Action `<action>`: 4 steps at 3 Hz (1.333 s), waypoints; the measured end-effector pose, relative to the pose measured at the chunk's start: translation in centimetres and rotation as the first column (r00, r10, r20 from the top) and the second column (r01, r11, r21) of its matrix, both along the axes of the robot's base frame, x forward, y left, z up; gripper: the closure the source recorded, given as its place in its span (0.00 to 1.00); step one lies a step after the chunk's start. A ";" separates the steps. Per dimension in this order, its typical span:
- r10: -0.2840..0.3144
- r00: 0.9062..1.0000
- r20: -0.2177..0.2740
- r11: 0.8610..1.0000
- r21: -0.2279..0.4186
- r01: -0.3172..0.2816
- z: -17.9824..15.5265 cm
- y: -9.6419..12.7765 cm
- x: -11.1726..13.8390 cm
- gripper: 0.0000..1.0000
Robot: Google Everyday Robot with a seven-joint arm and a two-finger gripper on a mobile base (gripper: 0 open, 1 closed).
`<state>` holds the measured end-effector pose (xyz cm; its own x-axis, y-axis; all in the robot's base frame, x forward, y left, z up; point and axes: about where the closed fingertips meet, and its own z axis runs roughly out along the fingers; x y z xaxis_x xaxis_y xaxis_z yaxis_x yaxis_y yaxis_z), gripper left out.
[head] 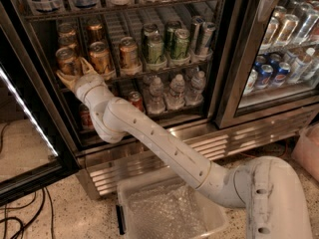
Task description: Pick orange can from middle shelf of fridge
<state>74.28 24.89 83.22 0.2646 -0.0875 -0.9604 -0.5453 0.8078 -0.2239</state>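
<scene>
Tool at upper left of frame, spread apart, set low around the base of the front-left orange can; contact with it not discernible. Can upright at the left end of the middle shelf, just beside more orange cans on its right. Green cans further right on the same rack. Water bottles one level down. Cream arm sloping across the fridge base toward lower right. Clear bin at bottom centre.
</scene>
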 end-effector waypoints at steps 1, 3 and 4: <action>-0.001 0.999 0.032 1.000 -0.005 0.001 0.8 -0.2 0.3 1.00; -0.013 0.982 0.187 1.000 0.018 0.009 5.4 -1.7 -3.5 1.00; -0.013 0.974 0.227 0.999 0.032 0.006 6.8 -2.3 -5.1 1.00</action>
